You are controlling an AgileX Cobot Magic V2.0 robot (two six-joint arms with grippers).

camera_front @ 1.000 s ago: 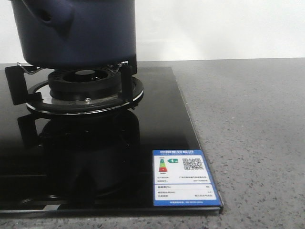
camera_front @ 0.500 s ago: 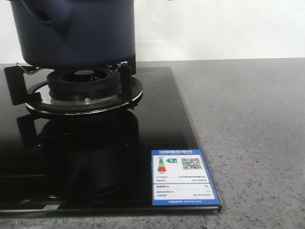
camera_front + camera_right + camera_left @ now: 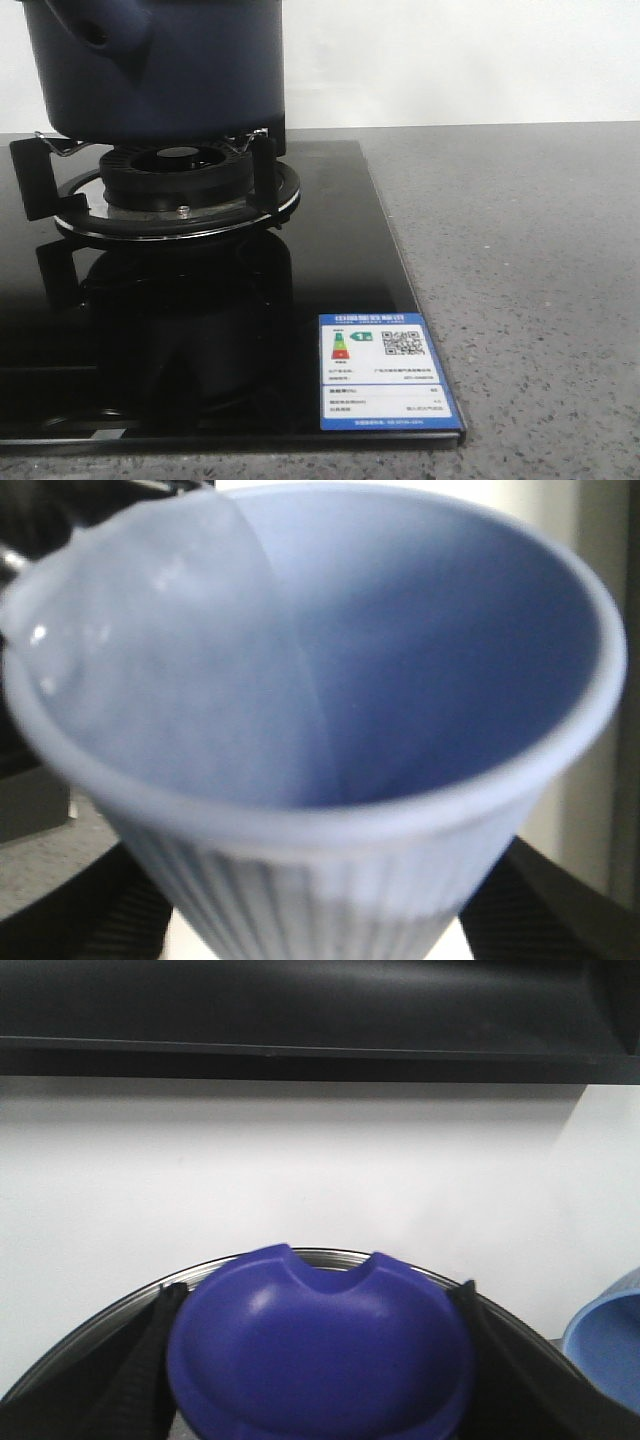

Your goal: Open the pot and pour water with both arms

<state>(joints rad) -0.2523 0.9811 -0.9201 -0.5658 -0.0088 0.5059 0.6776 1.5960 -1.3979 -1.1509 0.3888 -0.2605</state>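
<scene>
The dark navy pot point(image 3: 170, 70) stands on the burner grate at the front view's upper left, its top cut off by the frame, its handle socket point(image 3: 95, 35) facing the camera. In the left wrist view my left gripper point(image 3: 316, 1305) is shut on the blue knob point(image 3: 320, 1370) of the lid, whose metal rim point(image 3: 330, 1255) shows behind it. Whether the lid rests on the pot is hidden. My right gripper point(image 3: 320, 915) is shut on a pale blue ribbed cup point(image 3: 320, 680), held mouth toward the camera. The cup's edge point(image 3: 610, 1345) also shows beside the lid.
A black glass cooktop point(image 3: 330, 260) carries the burner point(image 3: 175, 185) and an energy label point(image 3: 385, 370) near its front right corner. Grey speckled counter point(image 3: 530, 280) runs to the right. A white wall stands behind, with a dark hood point(image 3: 300, 1020) overhead.
</scene>
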